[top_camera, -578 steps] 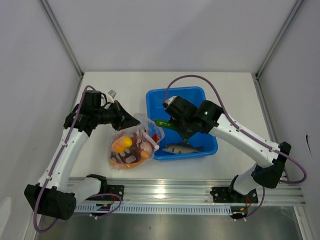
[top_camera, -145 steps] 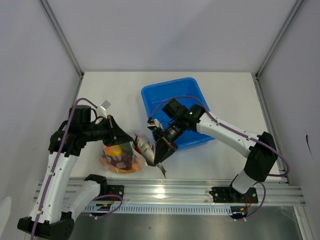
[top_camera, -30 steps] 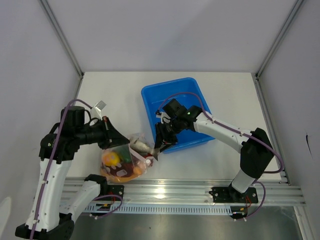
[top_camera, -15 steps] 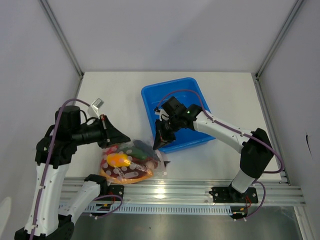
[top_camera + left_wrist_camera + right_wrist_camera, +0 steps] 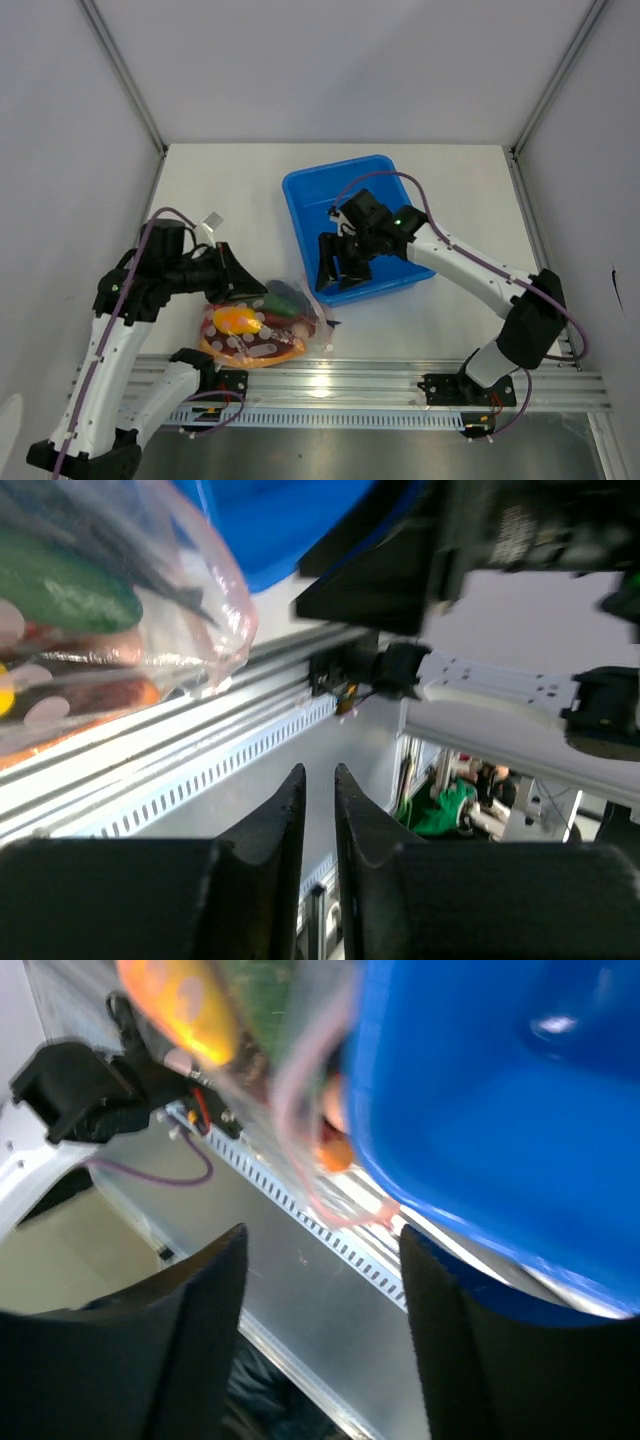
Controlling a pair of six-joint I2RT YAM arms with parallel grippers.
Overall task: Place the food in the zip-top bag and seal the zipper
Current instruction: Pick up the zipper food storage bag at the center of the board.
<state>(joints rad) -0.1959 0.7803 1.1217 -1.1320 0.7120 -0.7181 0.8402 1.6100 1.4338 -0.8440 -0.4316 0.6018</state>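
Black fingers (image 5: 268,840) of the left gripper (image 5: 320,775) stand nearly together, a thin slit between them and nothing in it. The right gripper (image 5: 322,1235) has its fingers (image 5: 195,1325) spread wide, also holding nothing.

The crinkly clear zip-top bag (image 5: 265,322) lies on the white table (image 5: 230,185) at its near edge, left of centre, just in front of the aluminium rail (image 5: 400,375). Inside it the overhead view shows the yellow toy pepper (image 5: 236,320), the green toy cucumber (image 5: 286,300) and the brown steak slab (image 5: 255,347).

The left wrist view adds the bag's bulging clear side (image 5: 215,610) hanging past the rail and the cucumber (image 5: 65,588) pressed against the plastic. The right wrist view, blurred, gives the pepper (image 5: 185,1000) and a pink-red zipper strip (image 5: 300,1130) beside the tub wall; whether the zipper is sealed cannot be told.

From overhead, the left gripper (image 5: 228,280) hovers just beyond the bag's far left side. The right gripper (image 5: 335,265) hangs over the near left corner of the blue rectangular plastic tub (image 5: 345,195), which sits mid-table, its near left corner just beside the bag.

Bare tabletop runs from the tub to the far edge and to the right edge. A strip also shows along the left edge beyond the left arm.
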